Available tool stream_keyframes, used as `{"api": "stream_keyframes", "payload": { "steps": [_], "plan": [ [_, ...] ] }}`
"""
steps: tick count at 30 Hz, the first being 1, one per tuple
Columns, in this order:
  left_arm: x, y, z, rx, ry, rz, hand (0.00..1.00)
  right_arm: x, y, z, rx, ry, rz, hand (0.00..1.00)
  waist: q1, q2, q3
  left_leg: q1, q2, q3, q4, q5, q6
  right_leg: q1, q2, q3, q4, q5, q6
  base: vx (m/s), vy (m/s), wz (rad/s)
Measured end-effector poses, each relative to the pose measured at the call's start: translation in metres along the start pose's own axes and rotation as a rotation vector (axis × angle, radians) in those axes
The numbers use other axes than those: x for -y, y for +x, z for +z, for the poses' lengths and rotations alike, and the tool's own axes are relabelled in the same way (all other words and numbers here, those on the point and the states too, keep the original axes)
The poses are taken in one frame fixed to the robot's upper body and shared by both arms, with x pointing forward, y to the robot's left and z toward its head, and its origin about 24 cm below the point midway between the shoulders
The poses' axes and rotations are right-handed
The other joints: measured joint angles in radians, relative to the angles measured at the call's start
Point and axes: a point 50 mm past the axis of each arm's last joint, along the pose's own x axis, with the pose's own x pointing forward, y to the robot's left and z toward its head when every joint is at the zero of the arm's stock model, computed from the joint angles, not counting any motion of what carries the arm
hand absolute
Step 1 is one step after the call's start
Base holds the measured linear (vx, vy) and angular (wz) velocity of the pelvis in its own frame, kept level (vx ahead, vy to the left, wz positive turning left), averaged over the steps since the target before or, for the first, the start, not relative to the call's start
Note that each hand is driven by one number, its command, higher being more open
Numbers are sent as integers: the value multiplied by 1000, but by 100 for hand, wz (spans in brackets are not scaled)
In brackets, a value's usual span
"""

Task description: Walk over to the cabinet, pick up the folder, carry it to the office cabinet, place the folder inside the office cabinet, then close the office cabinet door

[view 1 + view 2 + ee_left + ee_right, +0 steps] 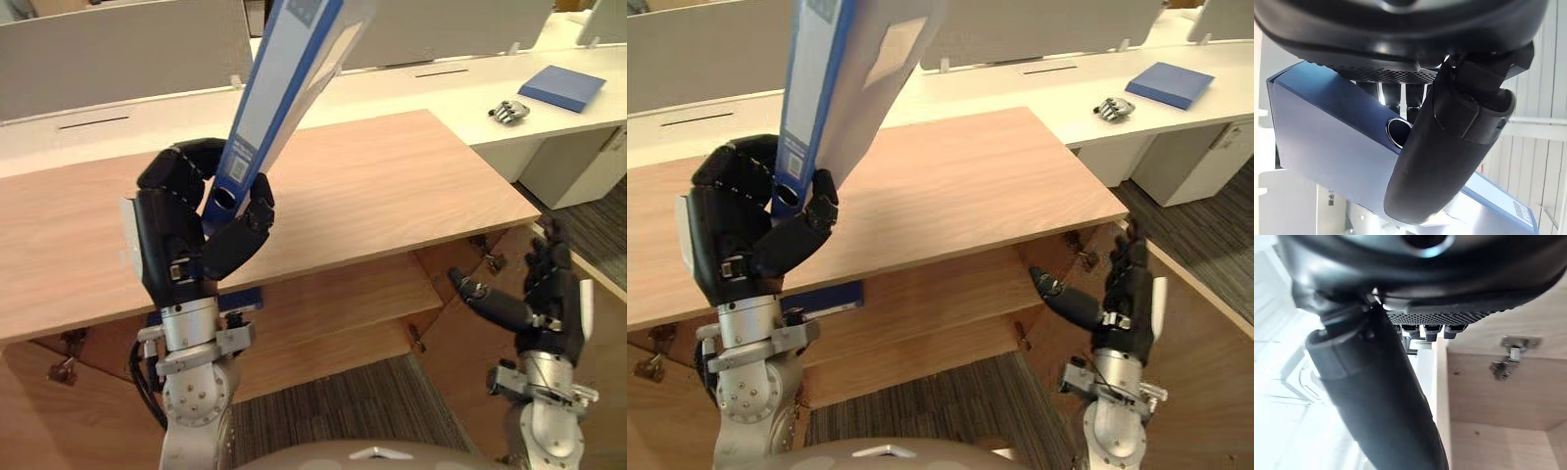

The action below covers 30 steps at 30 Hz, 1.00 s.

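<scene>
In your left hand (pixel 181 230), the blue folder (pixel 284 78) is gripped tight, tilting upward. Your right hand (pixel 549 289) is relaxed, straight-fingered, the open cabinet door (pixel 1205 352) just beside it.

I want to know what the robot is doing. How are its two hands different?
The left hand is curled round the blue folder; the right hand is open and holds nothing. The left hand is held up by the cabinet top; the right hand is lower, by the open cabinet door. Both are dark.
</scene>
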Motion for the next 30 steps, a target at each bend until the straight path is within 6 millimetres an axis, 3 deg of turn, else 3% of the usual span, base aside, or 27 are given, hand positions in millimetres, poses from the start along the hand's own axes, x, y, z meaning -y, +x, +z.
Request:
{"api": "stream_keyframes", "payload": {
  "steps": [5,12,21,30],
  "plan": [
    [0,-4,-10,-62,-29,-28,0,-3,8,14,96,27,-12,100,-7,-5,3,-3,-2,1,2,-1,1,-12,-1,8,7,2,4,-3,-7,-4],
    [2,-6,-19,-141,-217,-110,0,-11,25,29,207,18,67,100,-5,-5,3,-11,-3,-1,7,-1,1,-14,-5,7,8,7,8,0,0,0],
    [9,7,-14,-97,-369,-257,0,-21,43,51,355,44,190,100,0,-3,2,-26,-7,-23,13,2,5,-13,-13,-13,8,14,15,-2,-15,7],
    [-1,20,-5,1,-407,-332,0,-29,62,46,350,88,271,100,4,-2,-3,-40,-22,-49,10,13,22,-11,-30,-39,5,21,23,-13,-8,8]
  ]
}}
